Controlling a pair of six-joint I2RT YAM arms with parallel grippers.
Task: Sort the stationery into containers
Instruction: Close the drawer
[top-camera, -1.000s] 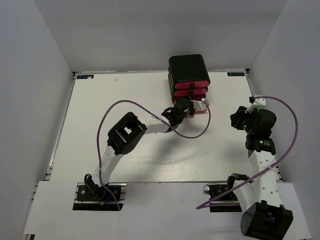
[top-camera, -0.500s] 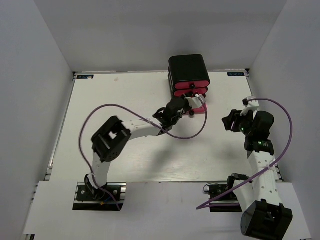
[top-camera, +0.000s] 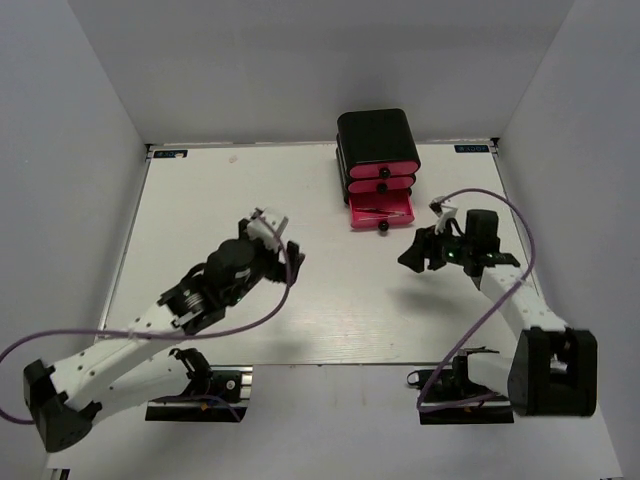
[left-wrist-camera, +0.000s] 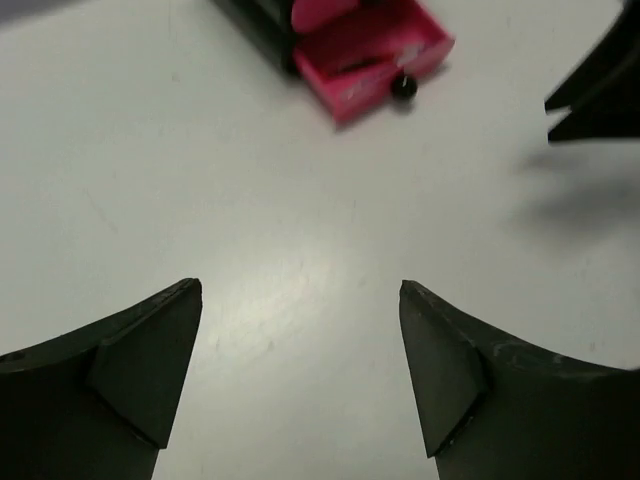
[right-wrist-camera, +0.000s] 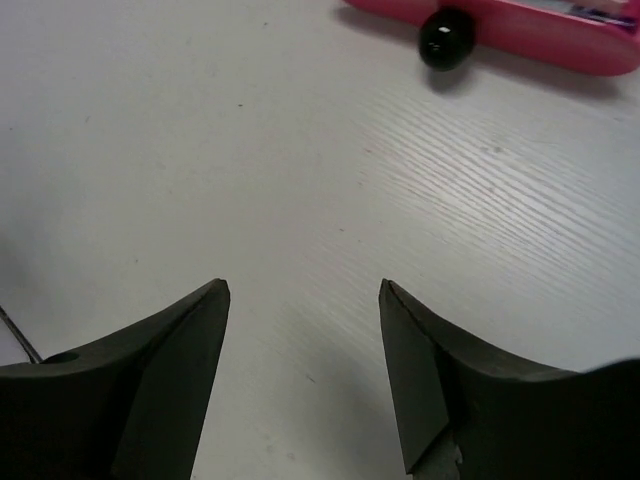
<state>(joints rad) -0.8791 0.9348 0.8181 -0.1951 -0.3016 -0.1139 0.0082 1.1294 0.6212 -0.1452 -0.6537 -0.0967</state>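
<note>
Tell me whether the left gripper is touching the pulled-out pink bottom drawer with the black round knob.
Apart. The top external view shows a stretch of bare white table between the open left gripper and the pulled-out pink drawer.

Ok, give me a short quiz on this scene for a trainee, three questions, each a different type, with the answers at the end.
1. True or false: the bottom drawer of the black cabinet is pulled out.
2. Multiple choice: what does the left end effector hold? A) a marker B) nothing C) an eraser
3. Fill in: the end effector nearer the open drawer's knob is the ____ one.

Key: 1 true. 2 B, its fingers stand apart over bare table. 3 right; the right end effector is also open and empty.
</note>
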